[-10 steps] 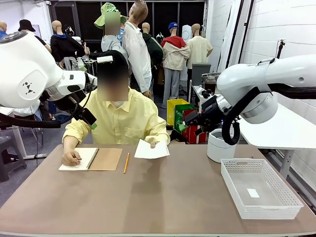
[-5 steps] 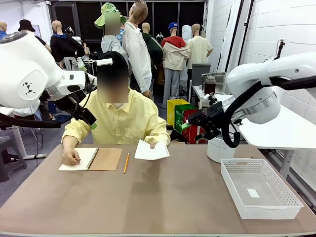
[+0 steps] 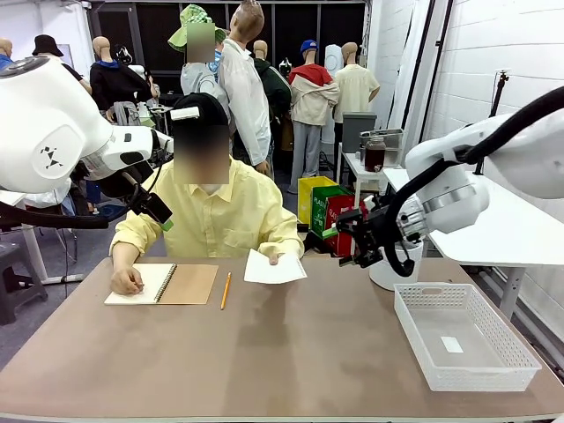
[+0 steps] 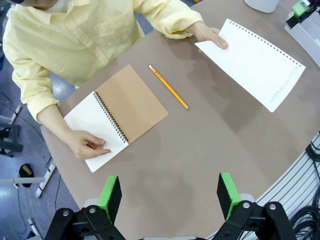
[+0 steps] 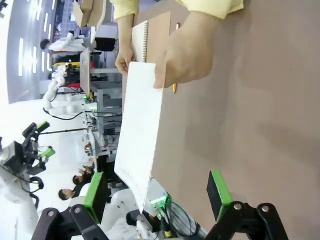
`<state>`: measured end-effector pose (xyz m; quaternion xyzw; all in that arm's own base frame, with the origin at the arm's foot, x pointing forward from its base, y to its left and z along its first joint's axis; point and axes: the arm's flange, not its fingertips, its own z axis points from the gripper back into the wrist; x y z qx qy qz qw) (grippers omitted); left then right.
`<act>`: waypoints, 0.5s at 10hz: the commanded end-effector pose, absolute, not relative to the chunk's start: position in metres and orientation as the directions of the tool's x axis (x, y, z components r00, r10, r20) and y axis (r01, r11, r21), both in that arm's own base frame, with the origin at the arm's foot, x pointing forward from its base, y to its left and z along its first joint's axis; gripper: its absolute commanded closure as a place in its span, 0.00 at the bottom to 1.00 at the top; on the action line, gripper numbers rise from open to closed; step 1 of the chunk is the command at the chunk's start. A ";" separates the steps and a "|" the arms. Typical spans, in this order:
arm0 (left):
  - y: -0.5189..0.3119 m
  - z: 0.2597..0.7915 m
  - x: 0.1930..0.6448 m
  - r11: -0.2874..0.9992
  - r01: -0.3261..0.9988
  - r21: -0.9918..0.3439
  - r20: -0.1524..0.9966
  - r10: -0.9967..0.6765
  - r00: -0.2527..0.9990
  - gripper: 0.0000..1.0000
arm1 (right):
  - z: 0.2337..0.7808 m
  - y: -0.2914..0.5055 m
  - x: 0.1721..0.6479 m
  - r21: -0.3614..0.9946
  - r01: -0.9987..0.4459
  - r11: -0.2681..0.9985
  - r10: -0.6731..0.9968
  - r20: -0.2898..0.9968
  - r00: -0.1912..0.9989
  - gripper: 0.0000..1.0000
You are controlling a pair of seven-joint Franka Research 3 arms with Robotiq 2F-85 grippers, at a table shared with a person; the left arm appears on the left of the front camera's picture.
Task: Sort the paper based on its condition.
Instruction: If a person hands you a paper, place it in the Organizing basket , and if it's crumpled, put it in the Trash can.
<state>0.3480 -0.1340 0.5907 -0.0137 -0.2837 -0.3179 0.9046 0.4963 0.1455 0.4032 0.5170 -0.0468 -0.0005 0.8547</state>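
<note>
A brown surface stretches between two white robot arms and a person in a yellow shirt seated at its far side. The robot's left hand hangs high over the surface, fingers apart and empty. The robot's right hand, fingers likewise spread with nothing between them, is raised just right of centre and faces the sheet. A white mesh basket sits at the right. An open spiral notebook lies before the person. The paper, one flat white sheet, is held off the surface by the person's hand at one edge. A yellow pencil lies between notebook and sheet.
</note>
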 end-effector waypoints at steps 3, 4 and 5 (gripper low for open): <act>-0.133 0.591 0.348 0.800 0.579 0.154 0.522 -0.564 0.640 0.00 | 0.378 0.176 0.536 0.910 0.003 0.415 -0.018 0.004 1.000 0.00; -0.133 0.591 0.348 0.800 0.579 0.154 0.522 -0.564 0.640 0.00 | 0.375 0.183 0.540 0.909 0.010 0.416 -0.011 -0.007 1.000 0.00; -0.133 0.591 0.348 0.800 0.579 0.154 0.522 -0.564 0.640 0.00 | 0.375 0.185 0.541 0.903 0.012 0.428 0.001 -0.013 1.000 0.00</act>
